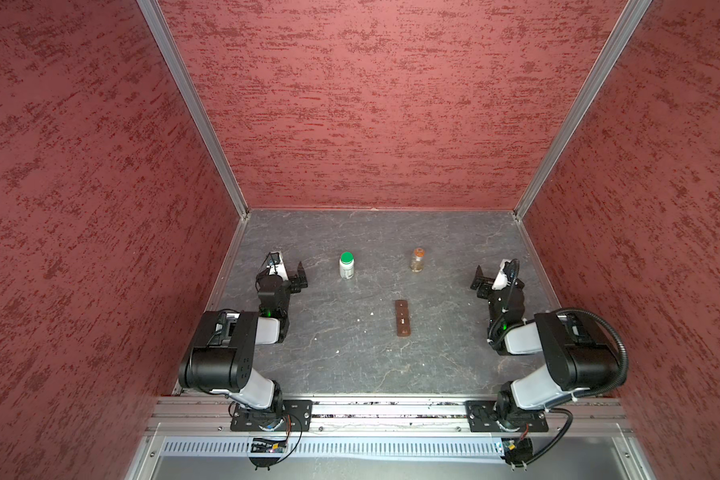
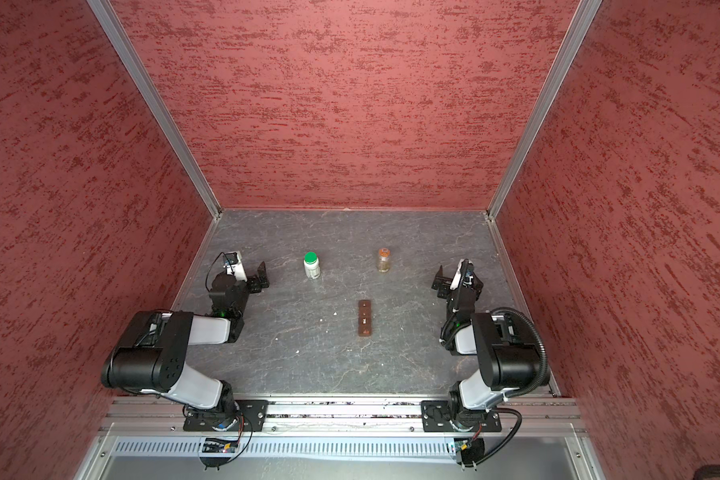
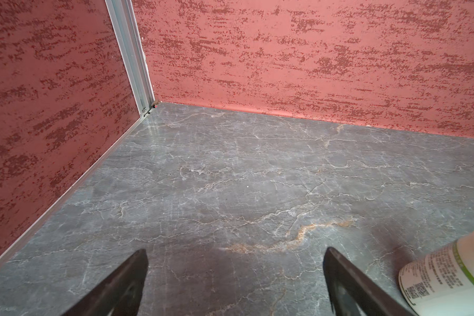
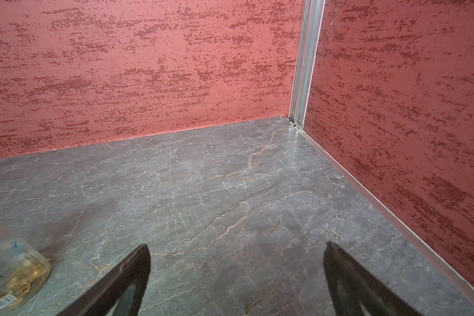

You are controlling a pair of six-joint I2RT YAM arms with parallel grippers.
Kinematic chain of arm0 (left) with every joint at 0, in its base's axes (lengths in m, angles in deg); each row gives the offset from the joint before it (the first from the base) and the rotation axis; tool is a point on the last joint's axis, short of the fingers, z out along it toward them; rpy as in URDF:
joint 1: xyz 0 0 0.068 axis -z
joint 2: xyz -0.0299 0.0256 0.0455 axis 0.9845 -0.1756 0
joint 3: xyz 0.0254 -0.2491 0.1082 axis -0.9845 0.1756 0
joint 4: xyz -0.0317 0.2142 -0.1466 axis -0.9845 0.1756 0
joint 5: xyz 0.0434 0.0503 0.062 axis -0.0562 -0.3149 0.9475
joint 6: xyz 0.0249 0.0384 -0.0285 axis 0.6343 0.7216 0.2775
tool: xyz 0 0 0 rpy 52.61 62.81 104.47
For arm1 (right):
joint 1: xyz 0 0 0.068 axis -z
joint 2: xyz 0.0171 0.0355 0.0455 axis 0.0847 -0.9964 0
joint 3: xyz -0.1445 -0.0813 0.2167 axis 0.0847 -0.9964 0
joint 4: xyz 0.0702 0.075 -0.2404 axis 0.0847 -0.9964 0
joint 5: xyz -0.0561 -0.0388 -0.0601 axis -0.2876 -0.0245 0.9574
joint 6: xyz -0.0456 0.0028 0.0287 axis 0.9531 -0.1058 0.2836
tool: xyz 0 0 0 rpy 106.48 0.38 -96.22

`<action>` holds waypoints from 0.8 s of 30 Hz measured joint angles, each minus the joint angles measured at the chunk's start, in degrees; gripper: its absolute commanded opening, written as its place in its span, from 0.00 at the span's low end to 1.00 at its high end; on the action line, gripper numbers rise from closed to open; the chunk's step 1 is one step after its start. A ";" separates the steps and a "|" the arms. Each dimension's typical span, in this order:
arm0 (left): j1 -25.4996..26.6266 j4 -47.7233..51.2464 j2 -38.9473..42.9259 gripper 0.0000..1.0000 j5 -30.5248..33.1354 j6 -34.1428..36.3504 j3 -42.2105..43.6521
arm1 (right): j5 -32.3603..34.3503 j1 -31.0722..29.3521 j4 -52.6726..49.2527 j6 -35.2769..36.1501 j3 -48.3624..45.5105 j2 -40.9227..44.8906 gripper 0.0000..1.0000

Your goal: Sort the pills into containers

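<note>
Pill sorting, apparently at an early stage: both hands empty.
Left hand (image 3: 236, 254) and right hand (image 4: 237, 247) spread wide, holding nothing, one at each side. A few white pills (image 1: 372, 313) lie loose on the tabletop (image 1: 433, 365), near the brown compartment strip (image 1: 403, 318), whose contents are too small to tell. Green-capped white bottle (image 1: 346, 266) and orange-capped clear bottle (image 1: 417, 260) stand upright, capped, behind. Sorting looks largely undone.

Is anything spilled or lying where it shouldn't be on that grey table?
Yes: a few tiny white bits, probably pills, lie scattered loose on the table, to the left of the brown pill organizer in both top views. The white bottle and clear bottle stand upright and capped; nothing looks damaged.
</note>
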 measured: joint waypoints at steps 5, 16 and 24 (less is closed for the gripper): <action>-0.02 0.07 0.00 1.00 -0.28 -0.02 0.00 | 0.00 0.00 -0.02 0.00 0.00 0.00 0.99; -0.04 0.28 0.00 0.99 -0.96 -0.02 0.00 | 0.00 0.00 -0.02 0.02 0.00 0.00 0.99; -0.09 0.44 0.00 1.00 -1.07 -0.02 0.00 | 0.00 0.00 -0.02 0.00 0.00 0.00 0.99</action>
